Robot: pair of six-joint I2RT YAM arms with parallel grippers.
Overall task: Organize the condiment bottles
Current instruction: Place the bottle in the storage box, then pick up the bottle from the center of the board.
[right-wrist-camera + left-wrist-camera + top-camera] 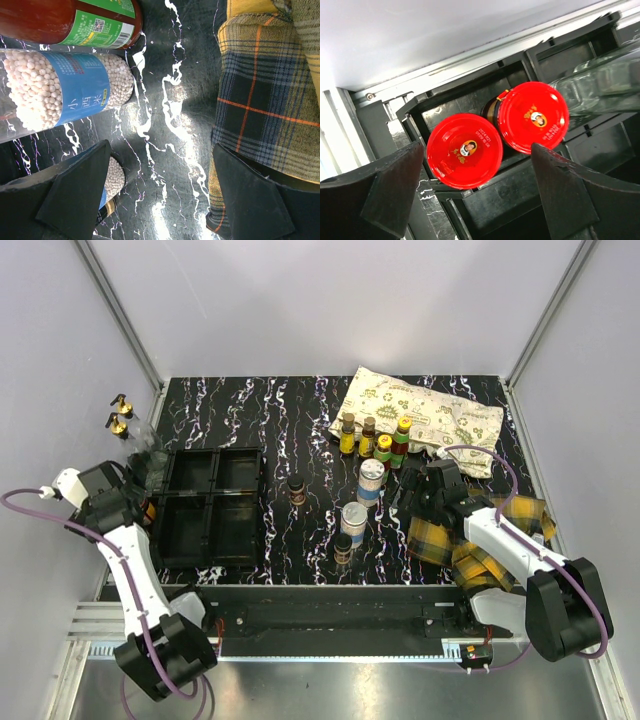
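Note:
Two red-lidded jars (465, 150) (534, 117) stand side by side in the black tray (520, 200), below my open, empty left gripper (480, 200). A clear glass bottle (600, 90) stands beside them. In the top view my left gripper (148, 500) is at the tray's left edge, with two gold-capped clear bottles (122, 415) behind it. Yellow/green sauce bottles (375, 440), two blue-white shakers (371, 480) (353, 520) and two tiny dark bottles (296, 488) (343, 547) stand mid-table. My right gripper (408, 490) is open and empty just right of the shakers (60, 92), over bare table (160, 200).
The black four-compartment tray (210, 502) sits at the left of the marbled table. A patterned bag (425, 415) lies at the back right. A yellow plaid cloth (483, 564) lies under my right arm, touching the right finger in the wrist view (270, 100). White walls enclose the table.

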